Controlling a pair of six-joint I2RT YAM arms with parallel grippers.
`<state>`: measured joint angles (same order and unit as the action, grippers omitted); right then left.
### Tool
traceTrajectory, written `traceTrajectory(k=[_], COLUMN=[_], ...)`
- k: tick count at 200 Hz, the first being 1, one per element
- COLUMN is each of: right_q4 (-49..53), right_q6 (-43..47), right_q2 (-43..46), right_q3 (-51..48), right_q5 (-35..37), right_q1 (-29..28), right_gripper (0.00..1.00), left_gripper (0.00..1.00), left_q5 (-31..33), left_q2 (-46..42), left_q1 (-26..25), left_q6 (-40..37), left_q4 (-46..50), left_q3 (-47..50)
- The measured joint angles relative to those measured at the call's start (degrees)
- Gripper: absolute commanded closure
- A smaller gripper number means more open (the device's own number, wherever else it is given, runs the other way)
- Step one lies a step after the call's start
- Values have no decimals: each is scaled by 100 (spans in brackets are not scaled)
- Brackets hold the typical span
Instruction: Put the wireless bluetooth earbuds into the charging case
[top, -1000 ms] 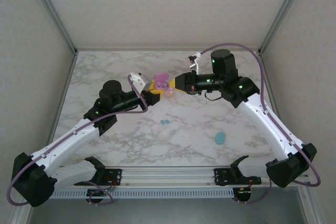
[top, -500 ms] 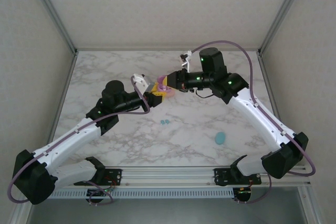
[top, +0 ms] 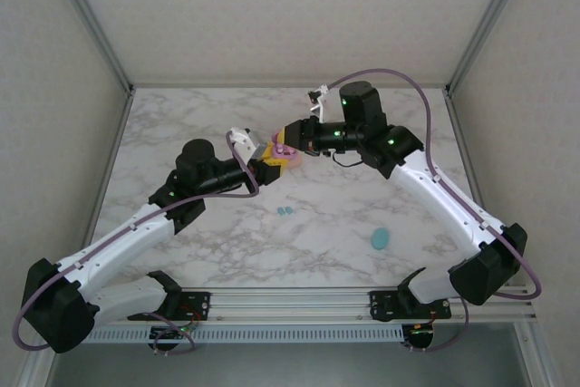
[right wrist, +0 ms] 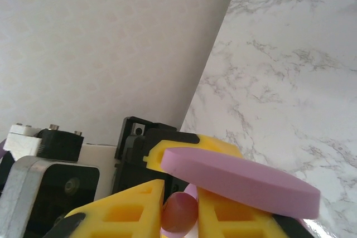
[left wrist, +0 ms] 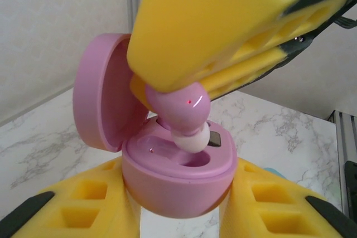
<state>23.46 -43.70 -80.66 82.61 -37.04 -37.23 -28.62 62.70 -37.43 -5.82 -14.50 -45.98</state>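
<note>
My left gripper (left wrist: pixel 178 204) is shut on an open purple-pink charging case (left wrist: pixel 177 179), lid (left wrist: pixel 106 98) tipped back to the left. My right gripper (right wrist: pixel 179 210) is shut on a purple earbud (right wrist: pixel 178 213). In the left wrist view that earbud (left wrist: pixel 178 112) hangs from the right fingers (left wrist: pixel 212 20), its white tip touching the rim of the case's socket. The two grippers meet over the table's back middle (top: pixel 283 153). Two teal-blue earbuds (top: pixel 285 211) lie on the table's middle. In the right wrist view the lid (right wrist: pixel 240 179) shows edge-on.
A teal oval case (top: pixel 380 239) lies shut on the marble table (top: pixel 362 197) at the front right. Walls and a metal frame close in the back and sides.
My right gripper has moved left with the earbud, from beside the case to right over it. The left gripper has held the case almost still.
</note>
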Motion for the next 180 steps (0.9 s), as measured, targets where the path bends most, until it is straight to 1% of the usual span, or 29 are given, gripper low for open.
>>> traceTrajectory(k=[81,180], right_q4=[35,48], right_q6=[133,201], right_q2=[-35,-66], right_q3=[2,20], right_q5=[111,125], right_q1=[-79,-92], right_gripper=[79,79], left_gripper=[65,66], left_q5=[50,133], left_q2=[0,0], left_q1=[0,0], left_q6=[151,153], left_q4=[13,26], left_q3=[0,0])
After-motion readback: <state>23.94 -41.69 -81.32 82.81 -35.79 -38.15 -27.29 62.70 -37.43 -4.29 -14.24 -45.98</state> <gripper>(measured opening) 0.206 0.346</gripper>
